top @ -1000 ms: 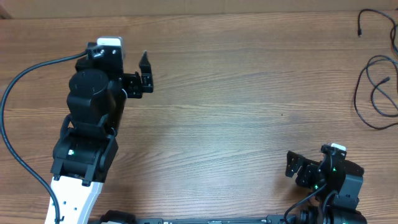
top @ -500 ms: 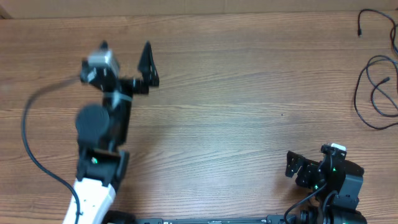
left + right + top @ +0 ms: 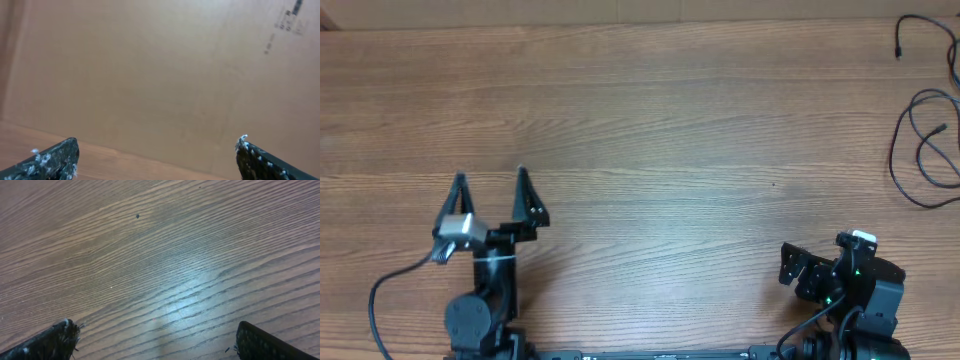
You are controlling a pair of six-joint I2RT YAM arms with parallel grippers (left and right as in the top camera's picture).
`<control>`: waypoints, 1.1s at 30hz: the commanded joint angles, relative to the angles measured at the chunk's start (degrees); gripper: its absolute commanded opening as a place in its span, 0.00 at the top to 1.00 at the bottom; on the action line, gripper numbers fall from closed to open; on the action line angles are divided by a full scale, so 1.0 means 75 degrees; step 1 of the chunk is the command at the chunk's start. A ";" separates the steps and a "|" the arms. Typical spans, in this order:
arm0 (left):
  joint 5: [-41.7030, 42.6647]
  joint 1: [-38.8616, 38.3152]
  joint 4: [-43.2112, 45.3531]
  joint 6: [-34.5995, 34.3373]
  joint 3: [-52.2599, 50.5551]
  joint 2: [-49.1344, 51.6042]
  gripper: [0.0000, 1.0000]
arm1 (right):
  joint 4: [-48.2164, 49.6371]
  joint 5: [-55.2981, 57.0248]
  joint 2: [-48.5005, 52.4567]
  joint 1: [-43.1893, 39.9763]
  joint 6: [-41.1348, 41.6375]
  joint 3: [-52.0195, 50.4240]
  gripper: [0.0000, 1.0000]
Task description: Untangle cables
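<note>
The cables [image 3: 923,150] are thin black wires lying in loose loops at the table's far right edge. A separate strand with a small plug end [image 3: 900,38] lies at the back right corner. My left gripper [image 3: 490,177] stands open near the front left, fingers pointing toward the back, far from the cables. In the left wrist view the left gripper [image 3: 157,152] holds nothing and faces a brown cardboard wall [image 3: 165,75]. My right gripper [image 3: 811,262] sits open at the front right, below the cables. In the right wrist view the right gripper [image 3: 155,339] has only bare wood between its fingers.
The wooden table [image 3: 670,150] stretches between the two arms. A small dark speck [image 3: 775,183] marks the wood ahead of the right gripper. The left arm's thick black cable [image 3: 395,285] curves at the front left. The cardboard wall runs along the back edge.
The left arm has drawn back from the far left of the table to the front edge, its gripper open throughout. The right arm and the cables have not moved.
</note>
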 commanded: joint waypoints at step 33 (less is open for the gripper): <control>0.1620 0.1122 -0.4937 0.0976 -0.0938 -0.2903 0.00 | 0.0038 0.0076 -0.0061 -0.0026 -0.0035 0.0181 0.00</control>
